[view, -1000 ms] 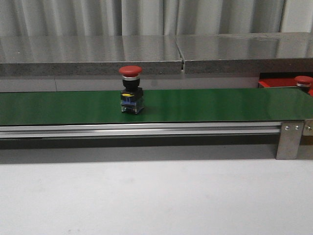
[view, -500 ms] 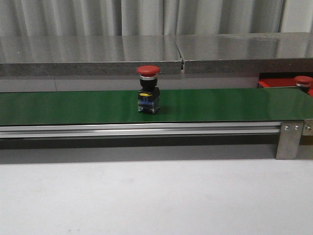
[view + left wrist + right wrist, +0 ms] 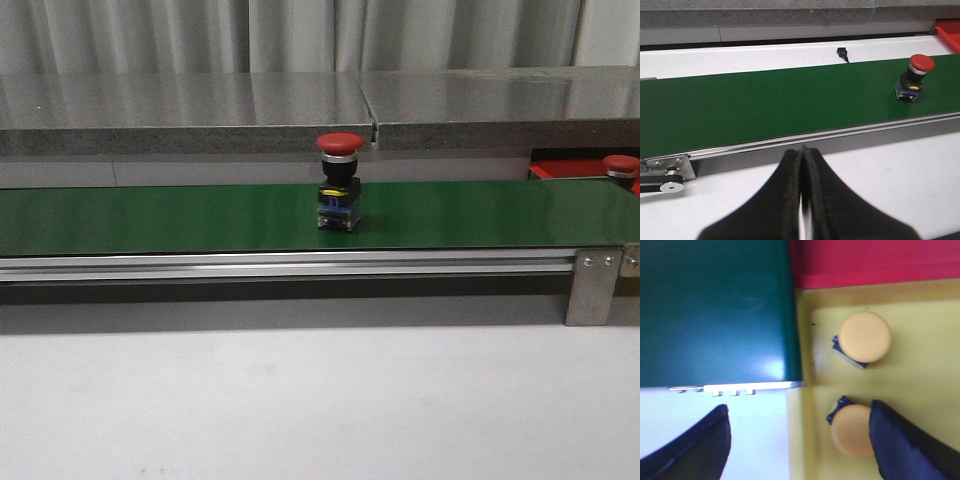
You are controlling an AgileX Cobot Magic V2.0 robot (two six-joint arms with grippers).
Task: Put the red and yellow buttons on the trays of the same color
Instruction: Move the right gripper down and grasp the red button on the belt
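Green belt (image 3: 150, 220) crosses the bench, a red button (image 3: 340, 195) upright near its middle; left gripper (image 3: 802, 165) jaws pressed together, right gripper (image 3: 800, 440) jaws spread over the yellow tray (image 3: 920, 380).

Belt (image 3: 150, 215): plain dark green, silver rail along its edge. Button on belt (image 3: 340, 196): red cap, black body, blue and yellow base. Tabletop (image 3: 300, 400): pale white-grey. Red tray (image 3: 875, 262): solid red. Yellow tray (image 3: 920, 375): pale yellow, holding two yellow-orange capped buttons (image 3: 864, 336) with blue bases. End effector fingers (image 3: 790, 200): black.
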